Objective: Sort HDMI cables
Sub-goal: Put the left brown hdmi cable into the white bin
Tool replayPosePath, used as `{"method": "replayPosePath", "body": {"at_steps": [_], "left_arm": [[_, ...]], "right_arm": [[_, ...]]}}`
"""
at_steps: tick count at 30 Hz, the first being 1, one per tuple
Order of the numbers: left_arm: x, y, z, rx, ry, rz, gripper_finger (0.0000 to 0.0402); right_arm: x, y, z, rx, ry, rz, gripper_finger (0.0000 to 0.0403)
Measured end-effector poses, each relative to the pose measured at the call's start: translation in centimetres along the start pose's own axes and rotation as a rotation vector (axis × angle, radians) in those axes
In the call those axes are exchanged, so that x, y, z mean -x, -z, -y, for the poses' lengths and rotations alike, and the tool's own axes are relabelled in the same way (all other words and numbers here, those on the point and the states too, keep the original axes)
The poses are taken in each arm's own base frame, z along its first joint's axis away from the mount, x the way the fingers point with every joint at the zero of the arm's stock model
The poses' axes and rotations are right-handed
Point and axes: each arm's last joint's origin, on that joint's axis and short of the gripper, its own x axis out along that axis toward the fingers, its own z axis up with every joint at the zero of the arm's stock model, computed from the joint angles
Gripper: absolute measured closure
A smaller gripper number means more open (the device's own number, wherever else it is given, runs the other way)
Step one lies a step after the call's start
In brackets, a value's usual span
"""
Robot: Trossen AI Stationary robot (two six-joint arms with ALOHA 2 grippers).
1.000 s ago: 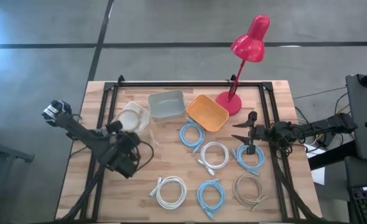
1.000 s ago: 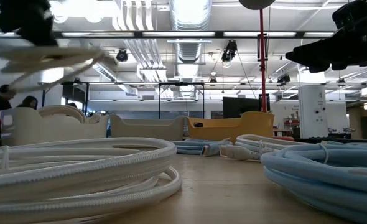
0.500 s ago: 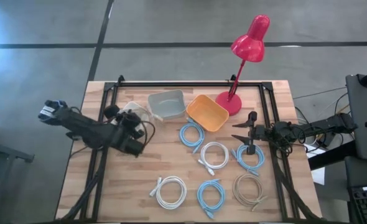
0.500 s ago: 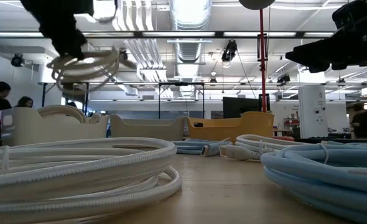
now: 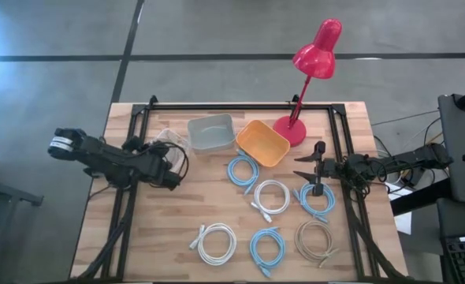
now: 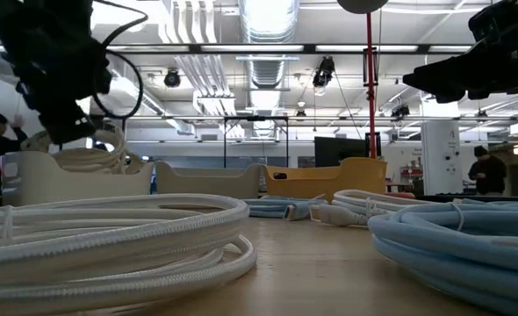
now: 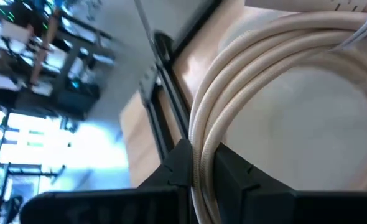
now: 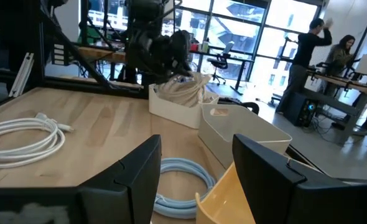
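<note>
Placement of a beige cable coil [image 7: 246, 106] is in progress: it is pinched between the fingers of the left gripper [image 5: 169, 162] over the white bin [image 8: 183, 107] at the table's far left, where other beige coils appear to be piled already. If the coil is released off-centre, a loop may be left draped over the bin's rim. The right gripper [image 5: 310, 167] is held with fingers spread above a light blue coil [image 5: 317, 199].

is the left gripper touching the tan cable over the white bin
Touching. In the left wrist view the left gripper is shut on the tan cable, whose strands run up from between its dark fingers, over the white bin.
</note>
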Motion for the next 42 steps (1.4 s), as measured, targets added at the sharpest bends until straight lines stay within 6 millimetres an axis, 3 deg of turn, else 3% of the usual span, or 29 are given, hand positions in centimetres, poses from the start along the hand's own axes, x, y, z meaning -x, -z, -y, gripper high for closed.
{"method": "replayPosePath", "body": {"at_steps": [6, 15, 26, 34, 42], "left_arm": [[-1.0, 1.1, 0.4, 0.035, 0.003, -0.04, 0.0349], [-1.1, 0.9, 0.4, 0.048, -0.004, -0.04, 0.0273], [1.0, -1.8, 0.0, 0.054, 0.057, 0.018, 0.02], [2.8, -3.9, -0.5, 0.029, 0.113, 0.055, 0.0191], [2.0, -3.0, -0.6, 0.062, 0.09, -0.019, 0.0193]], "right_arm": [[0.0, 0.0, 0.0, 0.005, 0.0, 0.0, 0.0209], [0.0, 0.0, 0.0, 0.007, 0.0, 0.001, 0.0209], [0.0, 0.0, 0.0, 0.006, 0.0, 0.001, 0.0209], [0.0, 0.0, 0.0, 0.005, 0.0, 0.001, 0.0209], [0.0, 0.0, 0.0, -0.007, 0.0, 0.001, 0.0209]]}}
